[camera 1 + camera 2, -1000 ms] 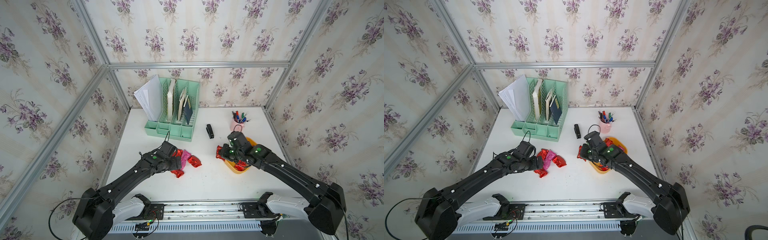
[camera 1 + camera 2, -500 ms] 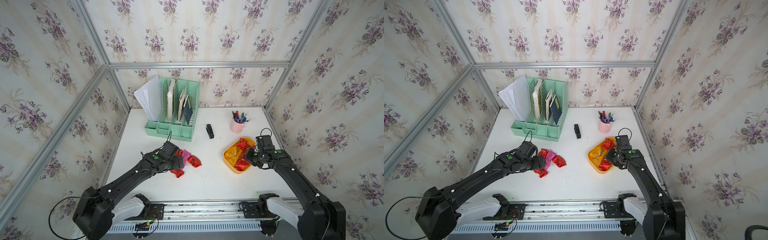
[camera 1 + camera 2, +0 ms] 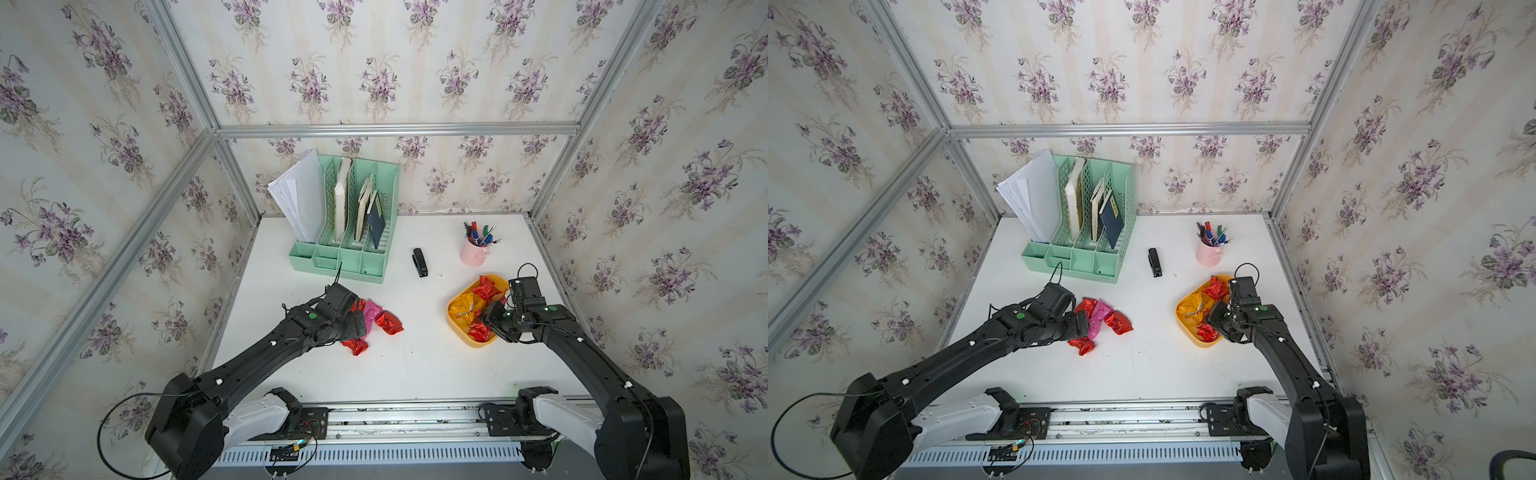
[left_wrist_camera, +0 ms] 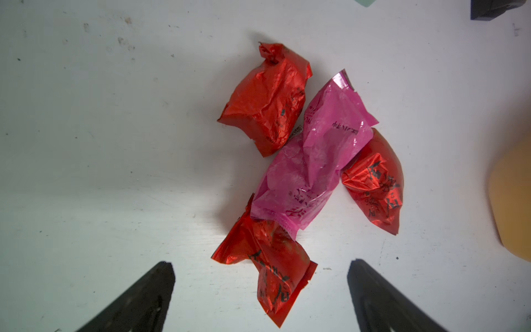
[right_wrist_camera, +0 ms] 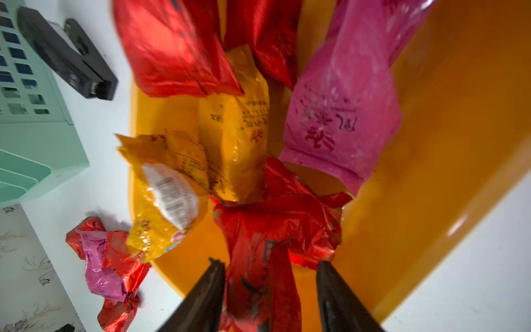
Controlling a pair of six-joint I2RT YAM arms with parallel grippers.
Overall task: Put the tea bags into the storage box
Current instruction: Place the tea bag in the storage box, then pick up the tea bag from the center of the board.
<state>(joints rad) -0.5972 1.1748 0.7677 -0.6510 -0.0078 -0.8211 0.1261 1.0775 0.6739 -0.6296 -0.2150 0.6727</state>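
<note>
Right pincer [image 5: 268,263] gapes around a red bag [image 5: 273,224], likely dropping it in the box [image 5: 431,143]; left pincer [image 4: 260,261] gapes over loose bags [image 4: 304,161].

Left claw [image 4: 260,261] spread wide, right claw [image 5: 269,261] parted, both arms extended forward.

Four loose tea bags [image 4: 298,178], three red and one pink, lie at nine o'clock on the table [image 3: 415,365]. One storage box [image 3: 456,328] at three o'clock holds at least six more: three red, two yellow, one pink. One file organizer [image 3: 345,262], one stapler [image 3: 419,262], one pen cup [image 3: 471,253].
</note>
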